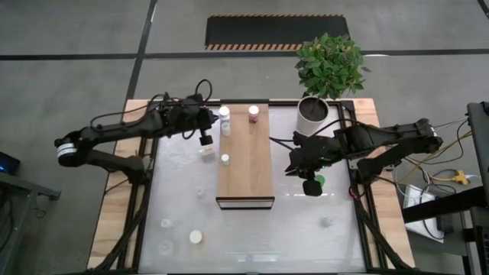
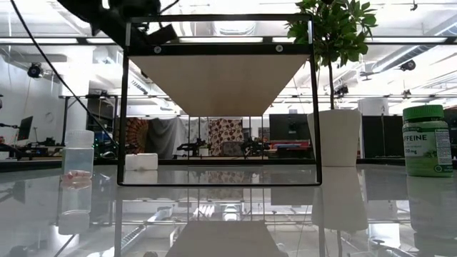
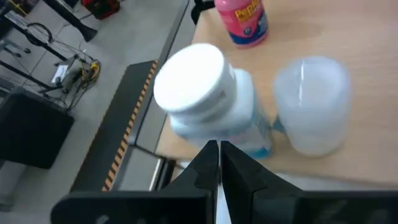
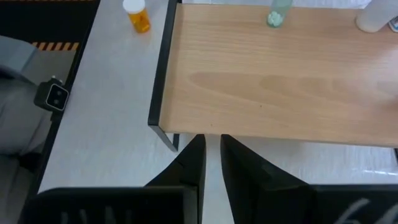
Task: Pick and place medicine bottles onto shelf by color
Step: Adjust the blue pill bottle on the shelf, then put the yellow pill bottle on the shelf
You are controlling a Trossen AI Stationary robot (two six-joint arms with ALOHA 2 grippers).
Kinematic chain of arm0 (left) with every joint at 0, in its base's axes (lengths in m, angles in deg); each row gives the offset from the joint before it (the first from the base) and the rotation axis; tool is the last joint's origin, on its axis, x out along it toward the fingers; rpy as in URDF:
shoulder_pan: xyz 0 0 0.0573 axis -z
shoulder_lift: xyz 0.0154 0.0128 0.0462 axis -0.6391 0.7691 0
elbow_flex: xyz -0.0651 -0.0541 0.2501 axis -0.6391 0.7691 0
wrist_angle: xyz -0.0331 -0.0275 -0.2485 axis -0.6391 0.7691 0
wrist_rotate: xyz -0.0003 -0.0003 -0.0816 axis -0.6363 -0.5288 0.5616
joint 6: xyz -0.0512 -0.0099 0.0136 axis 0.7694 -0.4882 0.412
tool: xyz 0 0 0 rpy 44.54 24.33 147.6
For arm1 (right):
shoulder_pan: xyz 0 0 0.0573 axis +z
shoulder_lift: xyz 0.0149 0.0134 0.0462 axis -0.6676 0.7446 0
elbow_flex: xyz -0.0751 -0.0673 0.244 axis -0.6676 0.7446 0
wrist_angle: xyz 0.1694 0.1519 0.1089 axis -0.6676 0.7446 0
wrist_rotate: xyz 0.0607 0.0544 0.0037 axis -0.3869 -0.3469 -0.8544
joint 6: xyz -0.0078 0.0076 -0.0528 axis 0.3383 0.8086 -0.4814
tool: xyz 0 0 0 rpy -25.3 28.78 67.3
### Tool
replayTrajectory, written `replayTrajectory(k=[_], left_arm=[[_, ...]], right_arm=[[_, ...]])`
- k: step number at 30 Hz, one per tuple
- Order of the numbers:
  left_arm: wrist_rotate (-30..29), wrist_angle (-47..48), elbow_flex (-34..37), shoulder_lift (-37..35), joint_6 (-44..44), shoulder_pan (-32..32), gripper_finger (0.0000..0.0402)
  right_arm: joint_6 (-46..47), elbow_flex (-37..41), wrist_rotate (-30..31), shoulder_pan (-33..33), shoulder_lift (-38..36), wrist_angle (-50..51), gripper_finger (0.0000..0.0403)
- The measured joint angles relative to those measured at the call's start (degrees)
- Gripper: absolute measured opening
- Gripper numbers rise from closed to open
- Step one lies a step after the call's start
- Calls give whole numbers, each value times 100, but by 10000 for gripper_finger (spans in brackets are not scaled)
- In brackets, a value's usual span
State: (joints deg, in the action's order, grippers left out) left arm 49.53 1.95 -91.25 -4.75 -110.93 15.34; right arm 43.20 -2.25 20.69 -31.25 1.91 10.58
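We record the shelf [image 1: 245,156] at centre frame in the high view, running top to bottom. Four bottles stand on it: a white-capped bottle [image 1: 225,114], a whitish bottle and a pink bottle [image 1: 254,114] at its upper end, and a small clear bottle [image 1: 225,159] near mid-length on its left side.

Off the shelf we count several more. A green-topped bottle [image 1: 312,184] stands on the table right of the shelf, beneath the right gripper [image 1: 308,180]. An orange bottle [image 1: 196,237] sits lower left, with pale, hard-to-read bottles near it at about [image 1: 166,224] and one lower right [image 1: 326,221].

The left gripper [image 1: 206,140] hangs just left of the shelf's upper end, its fingers pressed together and carrying nothing, as the left wrist view confirms. The right gripper's fingers stand narrowly apart in its wrist view with nothing visible between them; we cannot tell whether they grasp the green-topped bottle.

Our assessment: roughly a third placed, the larger share outstanding. Colour grouping cannot yet be judged.
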Motion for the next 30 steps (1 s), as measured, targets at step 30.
replayTrajectory(k=[30], left_arm=[[-30, 205, -230, -798, 1375, 391, 0]], right_arm=[[143, 595, -2, 306, -2, -8, 38]])
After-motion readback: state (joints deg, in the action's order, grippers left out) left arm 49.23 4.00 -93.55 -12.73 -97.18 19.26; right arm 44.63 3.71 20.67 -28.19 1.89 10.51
